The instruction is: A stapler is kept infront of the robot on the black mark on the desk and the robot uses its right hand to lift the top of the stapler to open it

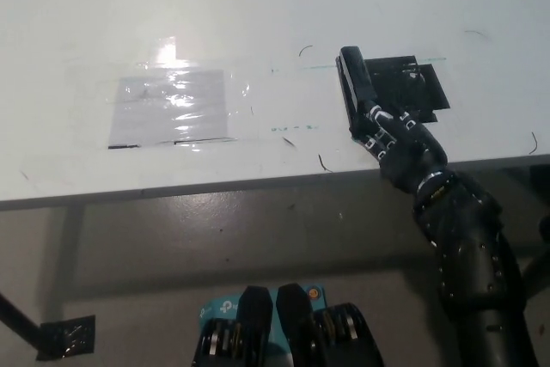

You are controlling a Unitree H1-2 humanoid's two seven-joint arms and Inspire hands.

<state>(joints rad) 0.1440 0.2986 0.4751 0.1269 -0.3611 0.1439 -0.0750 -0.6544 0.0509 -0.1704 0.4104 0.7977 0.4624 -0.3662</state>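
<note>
The black stapler (353,83) lies lengthwise on the white desk (258,6), along the left side of the black mark (408,88). My black right hand (400,148) sits at the desk's front edge, just below the stapler's near end. Its fingers (378,131) are loosely spread and point up-left, reaching that near end without closing on it. The stapler's far end is free of the hand. My black right arm runs down to the bottom right. My left hand is out of the picture.
A shiny taped clear sheet (170,107) lies on the desk's left half. Small pen marks dot the surface near the stapler. The desk's front edge (215,182) crosses the picture; below it is grey floor with a dark object (67,334) at the lower left.
</note>
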